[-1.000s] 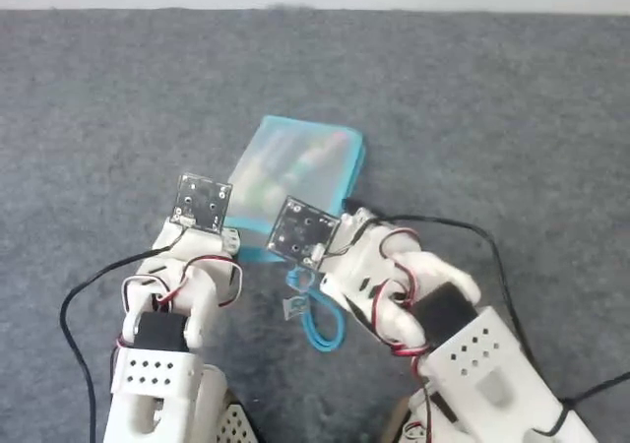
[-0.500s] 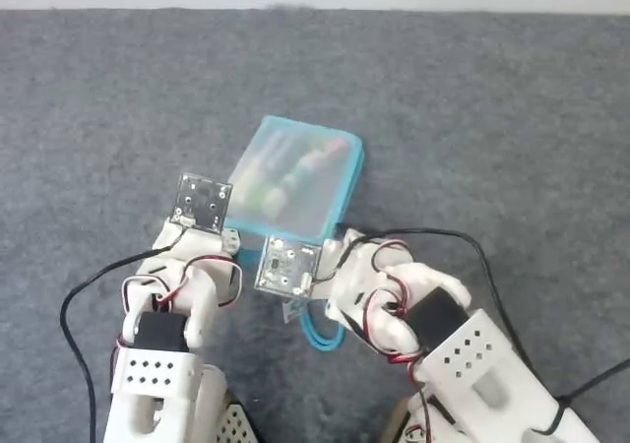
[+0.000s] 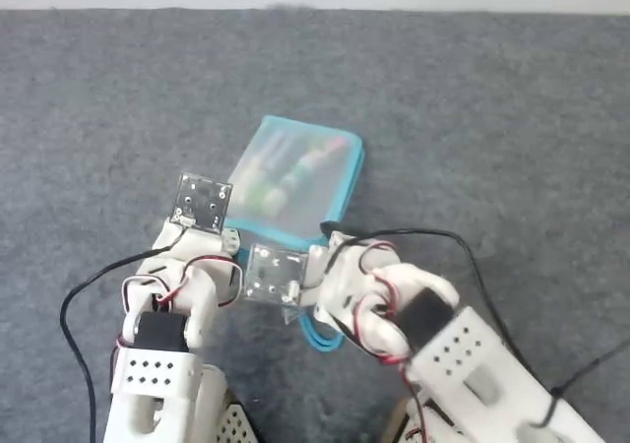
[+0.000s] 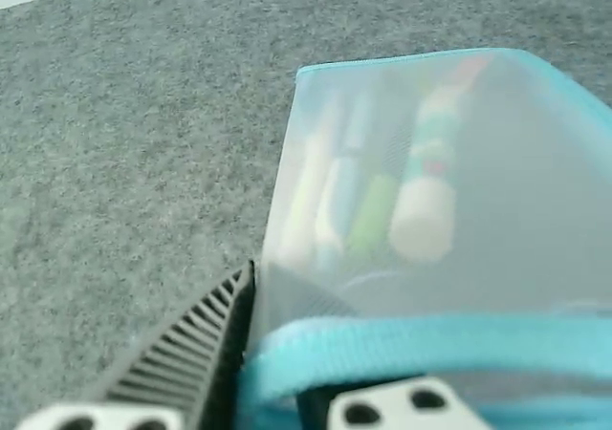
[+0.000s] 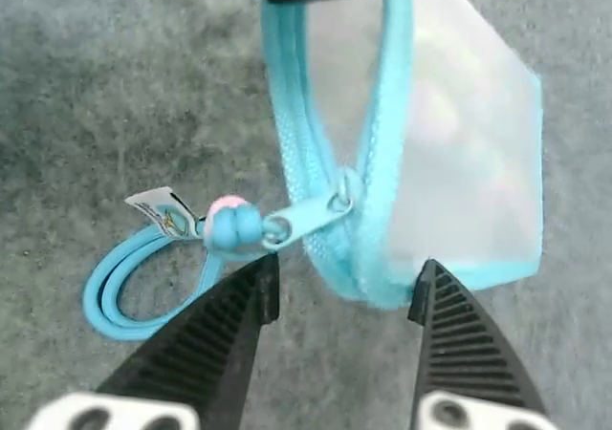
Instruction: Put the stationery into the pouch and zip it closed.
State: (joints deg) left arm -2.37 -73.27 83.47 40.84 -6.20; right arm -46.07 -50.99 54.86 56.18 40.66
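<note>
The pouch is frosted, see-through white with turquoise edging and a turquoise zip. Its strap is the same turquoise, with 1 pink bead and a white tag. The stationery inside shows green, pale blue, yellow and red. The mat is speckled grey. The left arm and right arm are white with red and black wires. The right gripper has black ridged fingers.

Count's in: 1 pouch, 1 zipper pull, 1 strap loop, 2 tools, left tool and right tool, and 4 stationery sticks showing hazily inside.
</note>
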